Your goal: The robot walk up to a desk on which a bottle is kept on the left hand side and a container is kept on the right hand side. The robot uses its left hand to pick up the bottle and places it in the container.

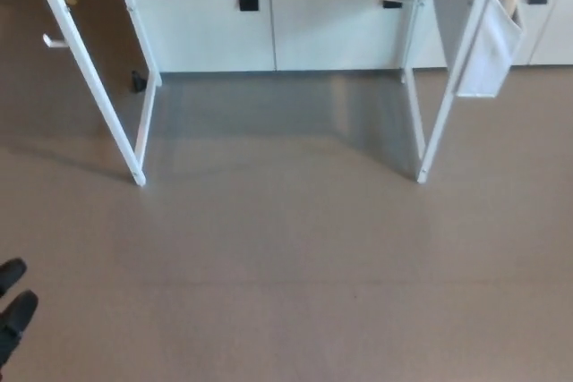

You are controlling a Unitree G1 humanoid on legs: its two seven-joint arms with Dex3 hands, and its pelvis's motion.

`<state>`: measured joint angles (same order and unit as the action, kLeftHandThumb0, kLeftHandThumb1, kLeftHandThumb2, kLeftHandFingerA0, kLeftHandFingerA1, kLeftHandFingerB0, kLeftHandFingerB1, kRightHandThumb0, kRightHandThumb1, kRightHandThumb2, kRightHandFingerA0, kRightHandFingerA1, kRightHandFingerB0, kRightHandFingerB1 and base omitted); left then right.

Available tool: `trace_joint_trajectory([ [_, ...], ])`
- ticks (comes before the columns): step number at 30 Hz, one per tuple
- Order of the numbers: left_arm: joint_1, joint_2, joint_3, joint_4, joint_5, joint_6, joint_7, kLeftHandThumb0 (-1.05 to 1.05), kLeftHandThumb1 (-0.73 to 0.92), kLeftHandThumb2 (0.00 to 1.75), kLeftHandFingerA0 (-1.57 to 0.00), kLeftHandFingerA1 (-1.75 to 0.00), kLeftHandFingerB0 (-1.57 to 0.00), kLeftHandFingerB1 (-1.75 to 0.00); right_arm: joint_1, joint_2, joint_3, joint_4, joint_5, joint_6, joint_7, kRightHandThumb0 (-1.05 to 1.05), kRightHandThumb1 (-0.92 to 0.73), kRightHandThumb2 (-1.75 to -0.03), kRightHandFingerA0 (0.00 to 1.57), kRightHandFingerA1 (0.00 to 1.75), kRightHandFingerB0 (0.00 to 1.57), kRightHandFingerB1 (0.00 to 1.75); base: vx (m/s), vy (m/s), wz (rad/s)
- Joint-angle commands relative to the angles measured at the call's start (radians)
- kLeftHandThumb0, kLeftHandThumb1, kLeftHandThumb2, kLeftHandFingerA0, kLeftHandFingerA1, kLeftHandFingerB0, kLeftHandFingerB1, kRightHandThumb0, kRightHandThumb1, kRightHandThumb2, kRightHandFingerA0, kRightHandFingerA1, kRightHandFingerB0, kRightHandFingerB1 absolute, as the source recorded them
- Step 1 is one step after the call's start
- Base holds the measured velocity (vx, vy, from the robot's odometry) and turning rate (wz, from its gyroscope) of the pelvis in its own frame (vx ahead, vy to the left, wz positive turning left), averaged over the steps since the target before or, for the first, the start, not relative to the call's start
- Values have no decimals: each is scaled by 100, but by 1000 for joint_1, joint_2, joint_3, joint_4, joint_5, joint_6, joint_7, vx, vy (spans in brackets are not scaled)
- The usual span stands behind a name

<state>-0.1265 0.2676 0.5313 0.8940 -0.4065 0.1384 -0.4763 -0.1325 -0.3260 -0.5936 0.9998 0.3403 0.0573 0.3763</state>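
Only my left hand [13, 310] pokes in at the bottom corner, can't tell its grip. White desk legs [89, 69] on grey floor [286, 284], a white pouch [488, 51] hanging on them, contents hidden.

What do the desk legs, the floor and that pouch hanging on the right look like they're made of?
The desk legs look like white painted or coated metal: thin, straight, evenly white. The floor seems smooth vinyl or sealed concrete, grey-brown with a soft sheen and a faint seam showing. The hanging pouch looks like pale fabric or thin plastic; the picture leaves that open.
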Motion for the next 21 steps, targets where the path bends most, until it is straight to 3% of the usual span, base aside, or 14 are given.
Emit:
trace_joint_trajectory([
  [1,14,22,-7,5,-8,15,-11,-23,60,58,-66,-51,-56,-45,22,-11,3,21,16,-16,-2,-18,-15,-45,102,58,68,47,395,-32,-9],
  [11,106,7,-35,-10,2,3,-20,-23,60,57,-64,-50,-53,-44,147,-6,-3,-5,33,-27,48,-15,-17,-44,94,57,65,47,457,130,-37],
  [16,189,-11,-56,-17,18,-19,-12,-23,56,56,-68,-50,-57,-44,255,-9,-6,-3,42,-55,108,-18,-21,-45,91,56,63,47,428,187,-2],
  [21,269,13,-134,-53,88,34,22,-21,67,59,-62,-52,-53,-47,347,-6,-6,26,30,-124,126,-18,-17,-46,97,56,66,46,319,-41,14],
])
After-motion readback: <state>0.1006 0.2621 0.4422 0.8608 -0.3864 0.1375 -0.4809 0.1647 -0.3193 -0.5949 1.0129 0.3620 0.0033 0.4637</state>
